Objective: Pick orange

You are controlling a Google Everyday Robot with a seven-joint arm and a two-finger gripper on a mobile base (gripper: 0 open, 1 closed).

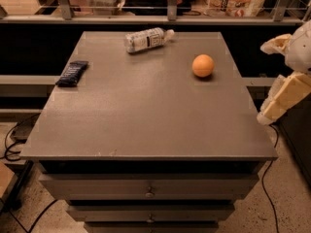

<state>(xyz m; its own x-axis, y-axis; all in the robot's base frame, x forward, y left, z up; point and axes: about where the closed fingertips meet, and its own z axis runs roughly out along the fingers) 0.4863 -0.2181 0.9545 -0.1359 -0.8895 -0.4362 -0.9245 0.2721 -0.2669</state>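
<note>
Resting on the grey table (146,120), the orange (202,65) sat in the far right part of the top, near the right edge and touching nothing else. A clear bottle (147,39) lay on its side near the far edge, left of the orange and well apart from it, cap pointing right. A dark packet (72,73) lay flat by the left edge. The hand (281,100) hung beyond the table's right edge, nearer the camera than the orange and not touching it. The hand was spread open. Drawers (148,191) showed below the top, and cables (14,135) ran over the speckled floor (286,203).
</note>
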